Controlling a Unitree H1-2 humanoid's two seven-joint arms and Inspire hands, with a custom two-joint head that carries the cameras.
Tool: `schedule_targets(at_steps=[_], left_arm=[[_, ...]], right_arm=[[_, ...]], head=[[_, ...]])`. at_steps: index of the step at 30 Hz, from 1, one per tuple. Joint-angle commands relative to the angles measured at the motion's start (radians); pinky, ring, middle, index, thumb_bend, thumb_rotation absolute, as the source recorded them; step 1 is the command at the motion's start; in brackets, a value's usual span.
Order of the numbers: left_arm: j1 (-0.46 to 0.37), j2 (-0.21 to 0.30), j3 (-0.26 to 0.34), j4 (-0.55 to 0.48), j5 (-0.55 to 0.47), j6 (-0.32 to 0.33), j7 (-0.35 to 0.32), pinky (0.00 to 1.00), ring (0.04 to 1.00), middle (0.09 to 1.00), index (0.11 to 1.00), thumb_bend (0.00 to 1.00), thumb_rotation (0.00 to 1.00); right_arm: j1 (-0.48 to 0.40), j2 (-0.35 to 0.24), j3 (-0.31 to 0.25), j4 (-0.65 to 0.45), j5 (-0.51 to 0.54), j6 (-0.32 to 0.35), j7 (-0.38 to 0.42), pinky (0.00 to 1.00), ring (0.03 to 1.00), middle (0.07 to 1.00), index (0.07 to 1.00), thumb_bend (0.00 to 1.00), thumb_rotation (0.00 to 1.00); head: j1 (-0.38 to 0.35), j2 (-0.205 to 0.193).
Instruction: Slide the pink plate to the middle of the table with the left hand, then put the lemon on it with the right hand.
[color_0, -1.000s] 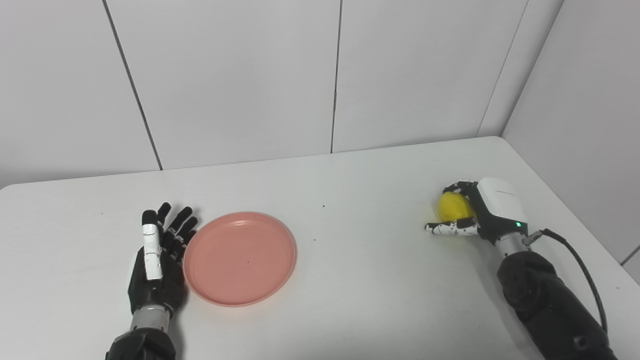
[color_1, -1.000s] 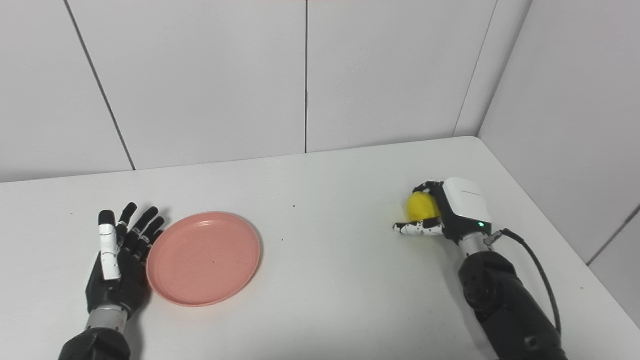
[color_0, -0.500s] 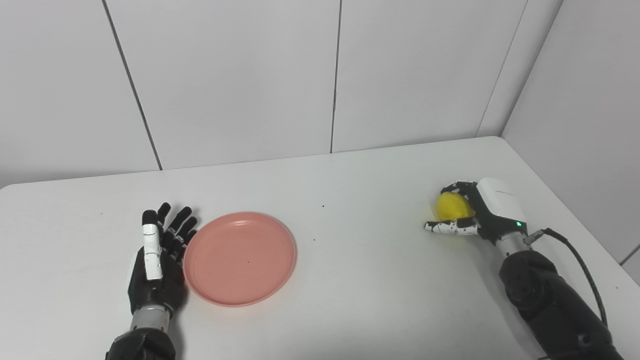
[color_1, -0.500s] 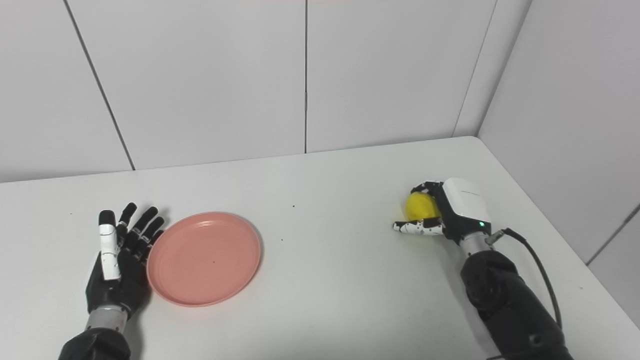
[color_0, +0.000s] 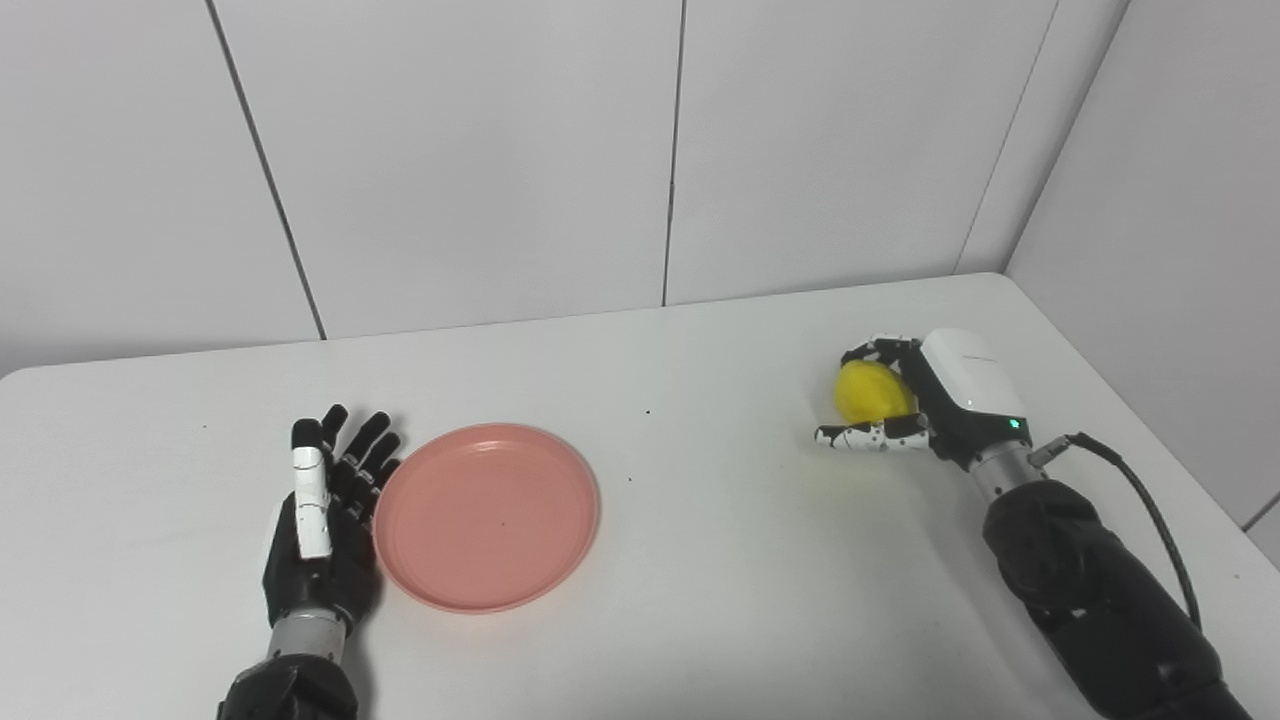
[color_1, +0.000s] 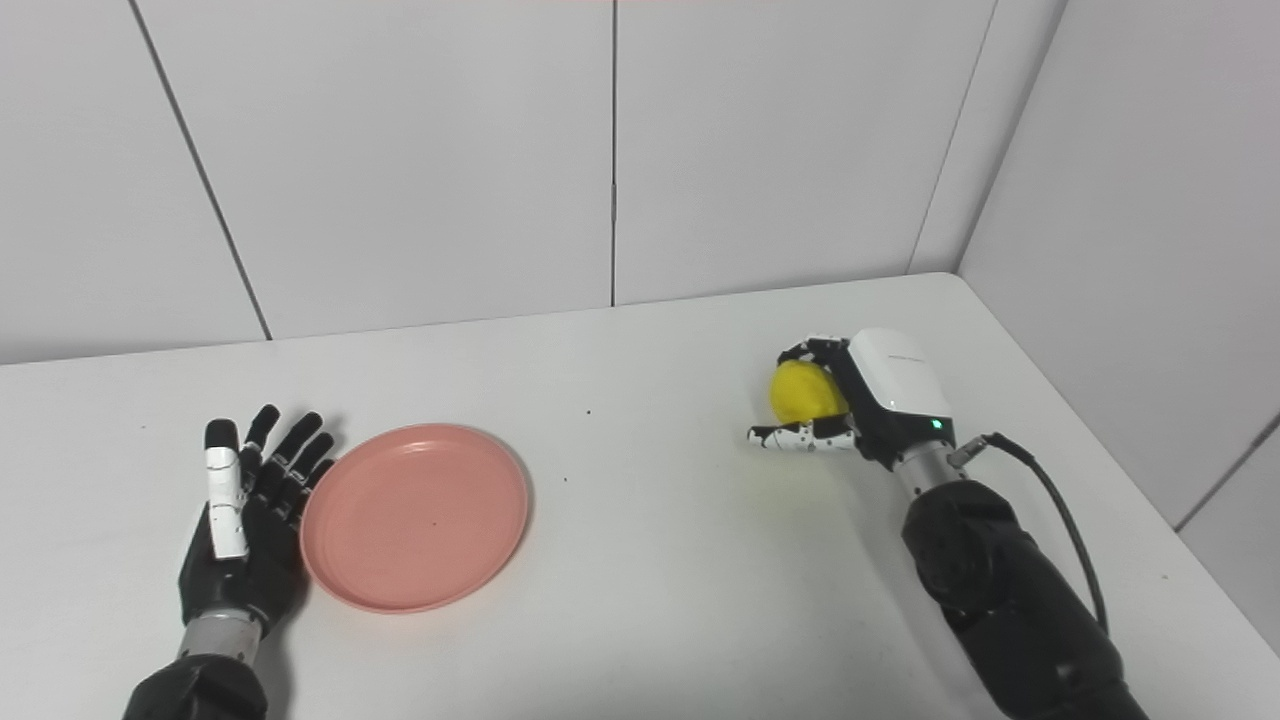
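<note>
The pink plate (color_0: 487, 515) lies flat on the white table (color_0: 700, 560), left of the middle. My left hand (color_0: 322, 530) rests open against the plate's left rim, fingers spread and pointing away from me. At the right, my right hand (color_0: 925, 405) is shut on the yellow lemon (color_0: 872, 391) and holds it above the table, with a faint shadow below. Its fingers wrap the lemon from behind and the thumb lies under it.
White wall panels (color_0: 670, 150) close off the back and the right side. The table's right edge (color_0: 1150, 430) runs close beside my right arm. A black cable (color_0: 1150, 510) trails from the right wrist.
My right hand has lifted the lemon and carried it left and away from me. The left hand and the plate have edged slightly right.
</note>
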Motion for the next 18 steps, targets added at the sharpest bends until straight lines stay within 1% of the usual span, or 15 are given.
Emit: schedule_targets(at_steps=[1, 3, 6, 7, 8, 9, 10, 11, 12, 13, 18], left_arm=[[-0.003, -0.02, -0.008, -0.024, -0.001, 0.011, 0.008, 0.94, 0.891, 0.863, 0.953, 0.81, 0.81], [-0.002, -0.024, -0.011, -0.024, -0.001, 0.01, 0.007, 0.94, 0.891, 0.863, 0.956, 0.82, 0.81], [0.001, -0.03, -0.017, -0.028, -0.002, 0.012, 0.001, 0.96, 0.907, 0.879, 0.969, 0.82, 0.81], [0.002, -0.033, -0.019, -0.028, -0.004, 0.011, -0.002, 0.96, 0.908, 0.879, 0.97, 0.82, 0.81], [0.003, -0.035, -0.02, -0.027, -0.005, 0.01, -0.004, 0.98, 0.917, 0.883, 0.975, 0.81, 0.81], [0.004, -0.038, -0.024, -0.026, -0.004, 0.006, -0.004, 0.99, 0.921, 0.885, 0.978, 0.81, 0.81], [0.005, -0.039, -0.027, -0.025, -0.002, 0.003, -0.004, 0.99, 0.927, 0.886, 0.984, 0.8, 0.81], [0.007, -0.044, -0.03, -0.026, 0.004, 0.002, 0.001, 1.0, 0.928, 0.886, 0.986, 0.8, 0.81], [0.008, -0.048, -0.033, -0.027, 0.009, 0.002, 0.006, 0.99, 0.923, 0.882, 0.979, 0.8, 0.81], [0.01, -0.054, -0.036, -0.03, 0.015, 0.001, 0.013, 0.99, 0.919, 0.878, 0.975, 0.8, 0.81], [0.015, -0.071, -0.048, -0.03, 0.035, -0.001, 0.034, 0.97, 0.896, 0.858, 0.959, 0.81, 0.81]], right_arm=[[-0.052, -0.029, -0.019, -0.06, 0.002, -0.043, 0.003, 0.18, 0.224, 0.3, 0.378, 0.55, 0.35], [-0.06, -0.028, -0.02, -0.086, 0.004, -0.037, 0.02, 0.17, 0.217, 0.292, 0.368, 0.55, 0.36], [-0.066, -0.026, -0.023, -0.126, 0.01, -0.022, 0.056, 0.17, 0.218, 0.296, 0.377, 0.55, 0.42], [-0.069, -0.024, -0.023, -0.139, 0.01, -0.023, 0.063, 0.17, 0.218, 0.297, 0.378, 0.55, 0.42], [-0.07, -0.022, -0.024, -0.148, 0.009, -0.025, 0.069, 0.17, 0.215, 0.293, 0.38, 0.55, 0.41], [-0.073, -0.019, -0.023, -0.158, 0.009, -0.035, 0.07, 0.17, 0.213, 0.292, 0.381, 0.55, 0.41], [-0.074, -0.016, -0.023, -0.166, 0.009, -0.041, 0.072, 0.17, 0.217, 0.296, 0.394, 0.55, 0.38], [-0.078, -0.01, -0.021, -0.177, 0.007, -0.045, 0.071, 0.17, 0.218, 0.297, 0.399, 0.55, 0.37], [-0.081, -0.006, -0.02, -0.185, 0.005, -0.048, 0.07, 0.17, 0.221, 0.3, 0.407, 0.55, 0.35], [-0.085, -0.002, -0.018, -0.195, 0.003, -0.048, 0.073, 0.17, 0.222, 0.301, 0.408, 0.56, 0.35], [-0.103, 0.008, -0.008, -0.218, 0.0, -0.065, 0.088, 0.18, 0.222, 0.302, 0.397, 0.55, 0.38]], head=[[0.012, -0.001], [0.024, -0.003], [0.043, -0.005], [0.06, -0.008], [0.06, -0.008], [0.083, -0.011], [0.083, -0.011], [0.102, -0.013], [0.105, -0.014], [0.124, -0.014], [0.157, -0.016]])
